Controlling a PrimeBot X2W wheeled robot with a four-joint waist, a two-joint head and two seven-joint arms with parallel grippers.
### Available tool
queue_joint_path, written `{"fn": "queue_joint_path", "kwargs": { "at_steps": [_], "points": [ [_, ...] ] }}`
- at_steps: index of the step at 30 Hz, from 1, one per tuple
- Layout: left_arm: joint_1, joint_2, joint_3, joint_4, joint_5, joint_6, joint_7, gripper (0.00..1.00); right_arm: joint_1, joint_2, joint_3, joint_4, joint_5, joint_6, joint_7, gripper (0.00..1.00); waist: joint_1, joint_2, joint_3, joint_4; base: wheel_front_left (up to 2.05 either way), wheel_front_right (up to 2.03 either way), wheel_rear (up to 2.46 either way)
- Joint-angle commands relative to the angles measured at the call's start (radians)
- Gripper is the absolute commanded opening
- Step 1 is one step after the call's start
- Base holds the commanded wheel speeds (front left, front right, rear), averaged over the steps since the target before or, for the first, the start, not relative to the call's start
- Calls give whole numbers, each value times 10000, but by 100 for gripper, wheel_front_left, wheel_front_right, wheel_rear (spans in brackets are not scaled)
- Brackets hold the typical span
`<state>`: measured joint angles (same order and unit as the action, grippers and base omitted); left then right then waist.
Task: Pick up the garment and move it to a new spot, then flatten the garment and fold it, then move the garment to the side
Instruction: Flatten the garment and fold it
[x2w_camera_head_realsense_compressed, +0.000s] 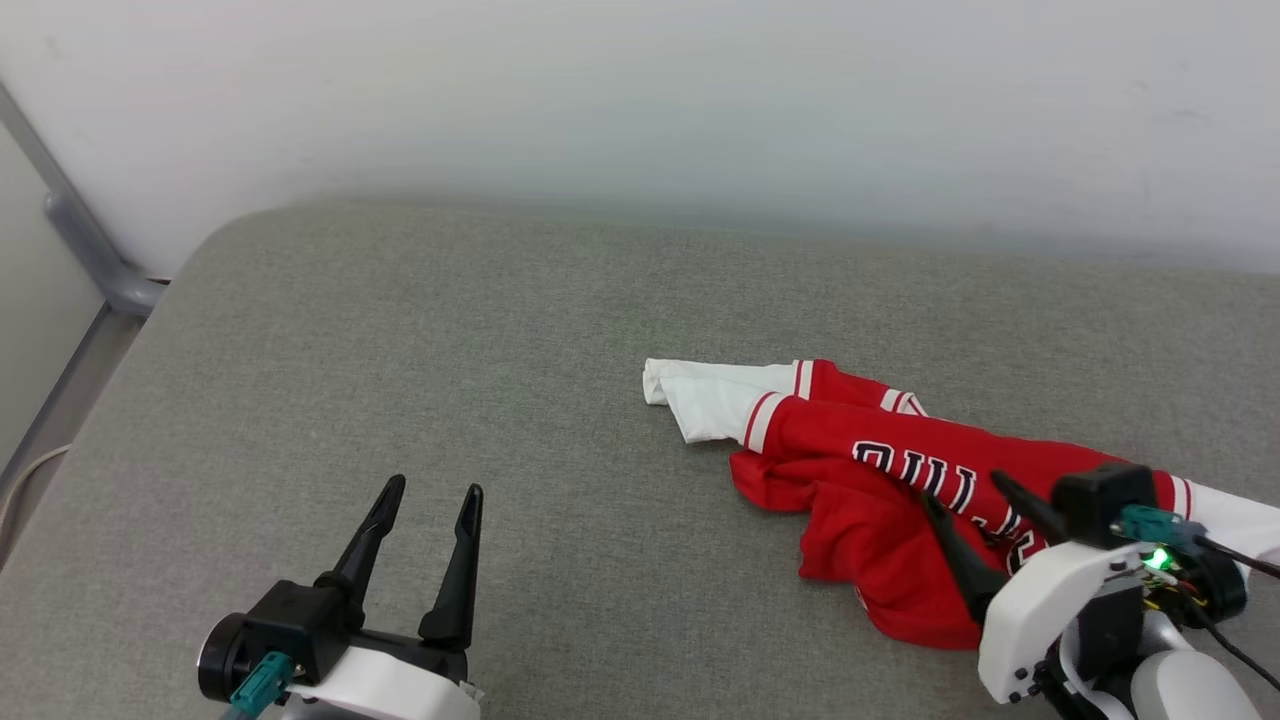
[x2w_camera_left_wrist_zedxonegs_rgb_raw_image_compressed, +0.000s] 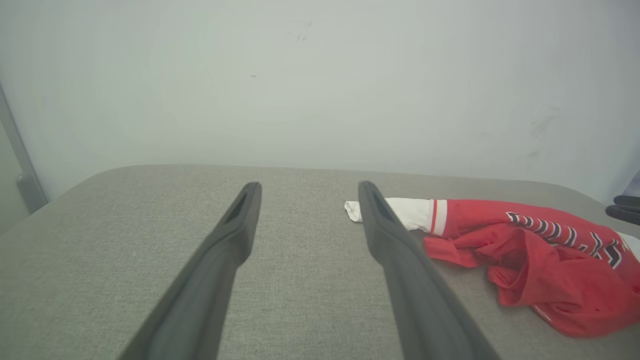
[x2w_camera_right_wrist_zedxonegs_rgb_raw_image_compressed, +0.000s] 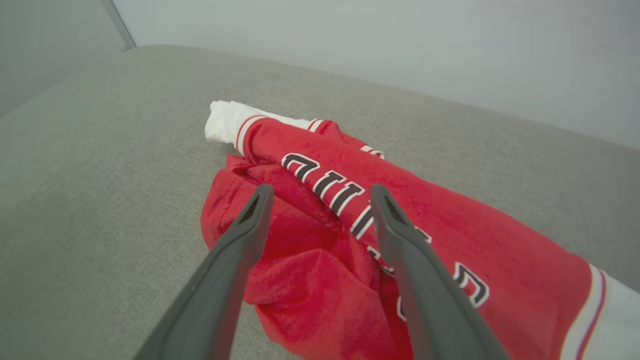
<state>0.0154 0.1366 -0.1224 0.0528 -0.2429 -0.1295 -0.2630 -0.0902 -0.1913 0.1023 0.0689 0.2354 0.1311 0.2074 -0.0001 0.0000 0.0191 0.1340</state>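
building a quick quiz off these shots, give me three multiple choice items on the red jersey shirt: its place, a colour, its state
1. On the grey fabric surface, the red jersey shirt with white sleeves lies: A) far left B) right of centre, by the right gripper C) against the wall
2. Its chest lettering is: A) black, white-outlined B) yellow C) blue
3. The shirt is: A) neatly folded B) crumpled C) spread flat
Answers: 1 B, the head view shows it there; 2 A, the right wrist view shows the letters; 3 B, the cloth is bunched.
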Motion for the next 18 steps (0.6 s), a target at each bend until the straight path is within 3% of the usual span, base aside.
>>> {"fn": "queue_joint_path", "kwargs": {
  "at_steps": [1,7,11,18],
  "points": [
    [-78,-31,-20,28,-66,-18,-25,100,-171,-202,309,-52,157,-9,553,100,1,0,82,134,0,0,0],
    [-272,-78,-146,65,-70,-18,-26,100,-820,-1012,1687,-46,323,-10,3288,100,1,0,381,559,0,0,0],
    [-394,-110,-199,112,-99,-18,-26,100,-1241,-1000,2054,592,484,-7,4813,100,1,0,560,863,0,0,0],
    [-609,-139,-355,165,-112,-18,-26,100,-1824,-1240,2626,1966,12,-10,5418,100,1,0,893,1412,0,0,0]
  ]
}}
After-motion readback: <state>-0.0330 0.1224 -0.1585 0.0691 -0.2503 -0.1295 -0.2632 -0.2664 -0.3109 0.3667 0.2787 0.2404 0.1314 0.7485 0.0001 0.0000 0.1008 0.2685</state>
